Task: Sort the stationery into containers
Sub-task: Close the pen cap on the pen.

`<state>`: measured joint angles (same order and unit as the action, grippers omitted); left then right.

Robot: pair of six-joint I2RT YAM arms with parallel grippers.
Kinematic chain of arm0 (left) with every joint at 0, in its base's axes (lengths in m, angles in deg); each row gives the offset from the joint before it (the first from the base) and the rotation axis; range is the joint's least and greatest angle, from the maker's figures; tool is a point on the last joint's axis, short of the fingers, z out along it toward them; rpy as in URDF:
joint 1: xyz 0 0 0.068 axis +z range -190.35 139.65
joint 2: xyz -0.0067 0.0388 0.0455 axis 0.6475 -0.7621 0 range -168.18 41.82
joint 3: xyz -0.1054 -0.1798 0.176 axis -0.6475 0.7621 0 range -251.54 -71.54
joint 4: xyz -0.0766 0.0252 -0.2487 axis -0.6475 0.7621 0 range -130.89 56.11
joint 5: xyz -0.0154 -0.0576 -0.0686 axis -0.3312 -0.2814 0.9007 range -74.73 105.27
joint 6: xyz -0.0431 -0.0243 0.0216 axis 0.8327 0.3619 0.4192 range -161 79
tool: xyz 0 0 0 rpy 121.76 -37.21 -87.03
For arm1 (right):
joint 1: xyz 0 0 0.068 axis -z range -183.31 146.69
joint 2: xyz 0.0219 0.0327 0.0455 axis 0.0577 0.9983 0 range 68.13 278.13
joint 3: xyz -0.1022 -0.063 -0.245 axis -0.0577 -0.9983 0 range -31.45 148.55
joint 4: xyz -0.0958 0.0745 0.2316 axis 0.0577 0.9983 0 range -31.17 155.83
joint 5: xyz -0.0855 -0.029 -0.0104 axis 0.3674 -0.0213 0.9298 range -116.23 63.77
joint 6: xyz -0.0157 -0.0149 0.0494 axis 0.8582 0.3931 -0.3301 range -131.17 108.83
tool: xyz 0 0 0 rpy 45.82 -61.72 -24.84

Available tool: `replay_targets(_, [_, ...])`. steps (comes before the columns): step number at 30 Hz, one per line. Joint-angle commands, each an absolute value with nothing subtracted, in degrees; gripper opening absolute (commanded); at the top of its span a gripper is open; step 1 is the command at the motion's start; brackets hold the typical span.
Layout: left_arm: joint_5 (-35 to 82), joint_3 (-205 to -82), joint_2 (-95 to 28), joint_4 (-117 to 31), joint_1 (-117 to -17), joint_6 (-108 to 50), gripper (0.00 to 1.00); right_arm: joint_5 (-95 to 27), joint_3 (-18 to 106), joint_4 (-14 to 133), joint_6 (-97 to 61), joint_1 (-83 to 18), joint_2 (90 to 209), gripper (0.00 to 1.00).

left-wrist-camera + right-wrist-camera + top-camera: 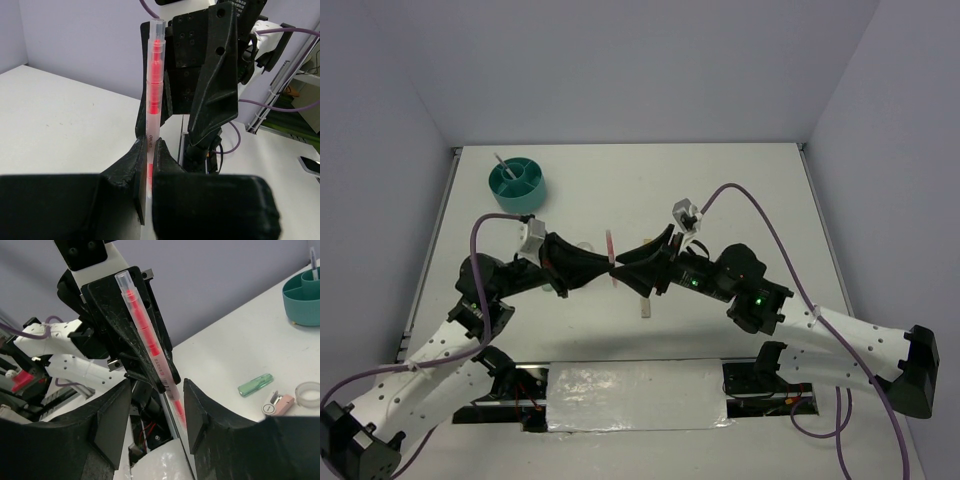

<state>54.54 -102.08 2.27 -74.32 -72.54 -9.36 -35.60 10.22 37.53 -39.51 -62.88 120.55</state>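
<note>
Setting: white surface point(740, 190) enclosed by pale lilac walls point(620, 60); both arms reach in from the near edge and meet above its middle.
Left gripper point(149, 150): jaws closed tight on the pink pen point(155, 85), clamping it low on the barrel. Most of the translucent shaft stands above the fingers.
Pink pen: held clear of the surface, roughly upright in the left wrist view. Its capped end is uppermost and dark print shows just above the grip.
Right gripper point(157, 385): jaws parted about halfway, one finger on each side of the pen's lower shaft. A gap shows on both sides, so nothing is held.
Teal cup point(520, 196): stands near the far left corner of the surface, well apart from both grippers. Inner dividers are visible, and a thin pen point(500, 162) stands tilted inside it; which compartment it occupies cannot be told.
Loose items, right wrist view: green oblong piece point(255, 385), pink piece point(279, 403) and clear ring point(307, 393) lie on the surface between the grippers and the cup. The pink piece lies just beside the ring and the green piece near both.
</note>
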Motion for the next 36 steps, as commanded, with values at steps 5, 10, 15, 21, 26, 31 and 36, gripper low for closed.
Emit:
replay_targets(5, [57.54,-105.20,0.87,-79.21,-72.61,-8.92,0.00,-36.60,12.50,34.75,-36.49,-63.34,121.12,0.53])
replay_targets(10, [58.69,-105.37,0.07,-77.89,-73.66,-9.44,0.00,-34.58,14.77,35.45,-33.76,-63.34,122.18,0.48])
replay_targets(15, [57.81,-105.90,-0.28,-74.64,-74.98,-11.55,0.00,-33.97,16.01,35.36,-32.62,-63.34,122.80,0.49])
replay_targets(21, [56.41,-105.81,-0.19,-73.58,-75.51,-12.17,0.00,-33.35,17.16,37.12,-32.00,-63.43,122.88,0.32])
replay_targets(26, [54.12,-107.31,-0.01,-71.83,-75.51,-12.35,0.00,-33.17,15.67,36.60,-32.70,-63.43,122.62,0.00])
replay_targets(31, [54.63,-108.54,-1.77,-75.41,-75.51,-8.13,0.39,-32.56,14.69,35.63,-32.80,-63.43,121.92,0.00])
replay_targets(36, [57.63,-107.93,-4.14,-85.07,-76.03,-2.16,0.70,-32.73,15.75,35.98,-32.44,-63.34,122.35,0.00])
